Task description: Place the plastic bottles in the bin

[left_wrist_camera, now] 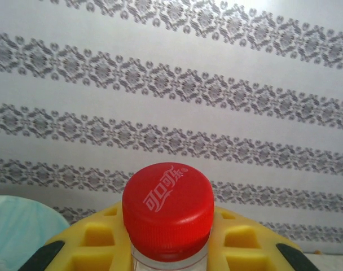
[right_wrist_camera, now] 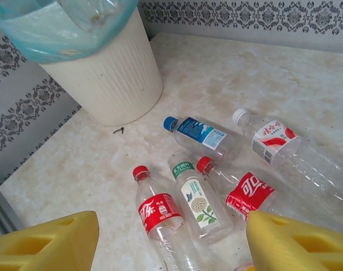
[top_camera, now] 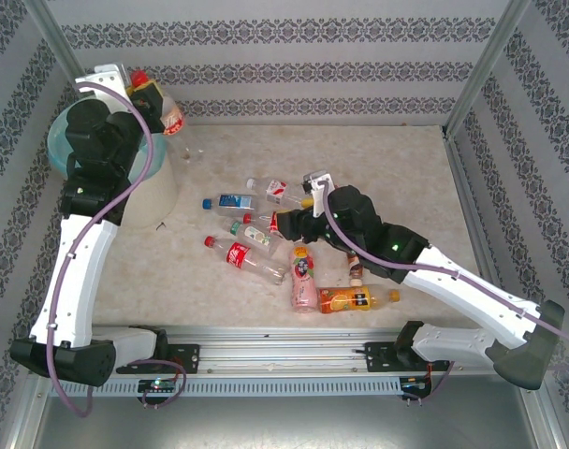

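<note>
My left gripper [top_camera: 155, 98] is raised over the bin [top_camera: 159, 192], shut on a clear bottle with a red cap [left_wrist_camera: 167, 203]; its yellow fingers [left_wrist_camera: 87, 244] press the neck from both sides. Several plastic bottles lie on the table: a blue-capped one [right_wrist_camera: 202, 135], a white-capped one [right_wrist_camera: 284, 152], two red-labelled ones [right_wrist_camera: 160, 214] [right_wrist_camera: 247, 193], a green-necked one [right_wrist_camera: 197, 202], a pink one [top_camera: 305, 276] and an orange one [top_camera: 355, 299]. My right gripper [right_wrist_camera: 171, 228] hovers open above the red-labelled and green-necked bottles, touching none.
The bin's teal bag [right_wrist_camera: 58, 31] folds over its rim at the table's far left corner. A small dark scrap [right_wrist_camera: 118, 130] lies beside the bin. Patterned walls enclose the table on three sides. Bare tabletop [top_camera: 397, 168] spreads at the back right.
</note>
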